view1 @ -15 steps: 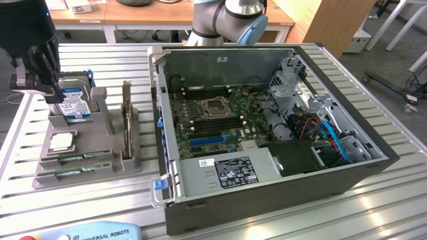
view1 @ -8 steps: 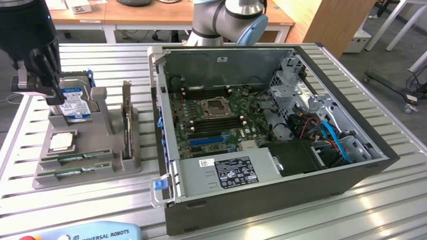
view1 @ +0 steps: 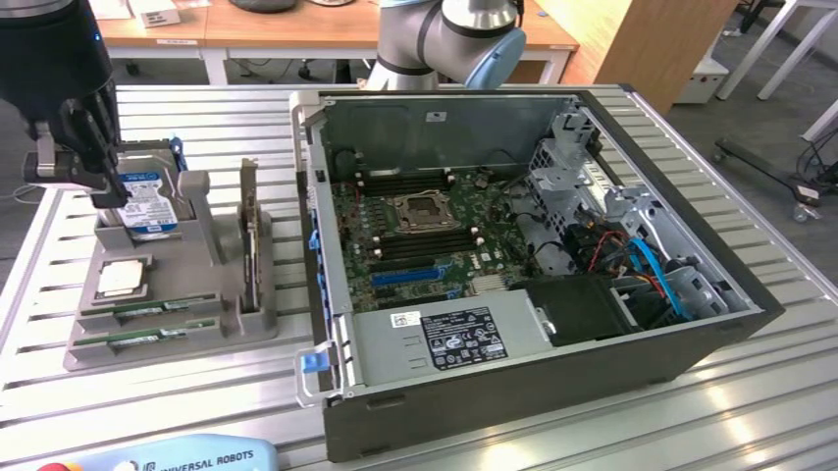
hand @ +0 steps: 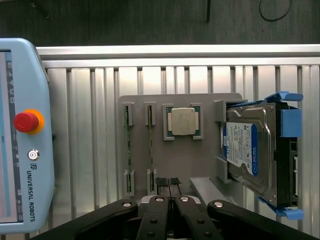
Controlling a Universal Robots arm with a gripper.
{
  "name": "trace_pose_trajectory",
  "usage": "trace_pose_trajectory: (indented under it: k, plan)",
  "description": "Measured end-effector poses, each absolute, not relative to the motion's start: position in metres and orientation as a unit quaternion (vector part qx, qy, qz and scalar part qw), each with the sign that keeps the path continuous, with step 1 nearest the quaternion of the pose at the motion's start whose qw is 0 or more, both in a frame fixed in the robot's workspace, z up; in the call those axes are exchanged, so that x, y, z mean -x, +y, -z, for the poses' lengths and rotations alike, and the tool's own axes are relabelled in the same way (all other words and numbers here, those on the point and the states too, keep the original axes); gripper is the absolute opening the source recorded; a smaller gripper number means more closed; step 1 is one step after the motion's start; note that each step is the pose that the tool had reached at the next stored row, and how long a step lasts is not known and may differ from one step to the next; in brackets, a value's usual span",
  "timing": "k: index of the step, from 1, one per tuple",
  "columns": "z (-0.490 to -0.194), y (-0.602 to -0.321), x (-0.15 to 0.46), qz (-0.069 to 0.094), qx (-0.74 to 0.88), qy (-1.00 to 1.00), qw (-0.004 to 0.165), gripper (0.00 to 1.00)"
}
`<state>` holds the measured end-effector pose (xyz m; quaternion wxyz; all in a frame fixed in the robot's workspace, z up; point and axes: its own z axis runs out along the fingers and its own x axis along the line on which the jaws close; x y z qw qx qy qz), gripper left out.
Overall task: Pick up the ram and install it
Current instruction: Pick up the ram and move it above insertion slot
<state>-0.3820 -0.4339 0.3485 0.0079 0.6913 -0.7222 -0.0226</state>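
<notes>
Hand (view1: 98, 186) (hand: 167, 182) hangs over grey tray (hand: 200, 160) at the exterior view's left, beside the hard drive (view1: 144, 201). Fingertips (hand: 161, 183) pressed together, nothing between them.

First ram stick (hand: 128, 150) and second ram stick (hand: 150, 150) stand on edge in neighbouring tray slots, parallel, apart from the hand. Processor chip (hand: 182, 121) lies flat in its pocket, between the sticks and the hard drive. Upright card (view1: 249, 226) stands along the tray's side nearest the computer case.

Open computer case (view1: 524, 373) on slatted worktop (hand: 90, 150), to the tray's right in the exterior view. Control tablet (hand: 22, 140) lies near the tray.
</notes>
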Motion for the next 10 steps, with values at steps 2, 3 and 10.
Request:
trace_pose_trajectory:
  k: [2,3,10]
  plan:
    - [-0.3485,-0.4339,0.382,0.023,-0.691,-0.722,0.008,0.1]
    - [-0.3485,-0.4339,0.382,0.023,-0.691,-0.722,0.008,0.1]
    - [-0.3485,-0.4339,0.382,0.023,-0.691,-0.722,0.008,0.24]
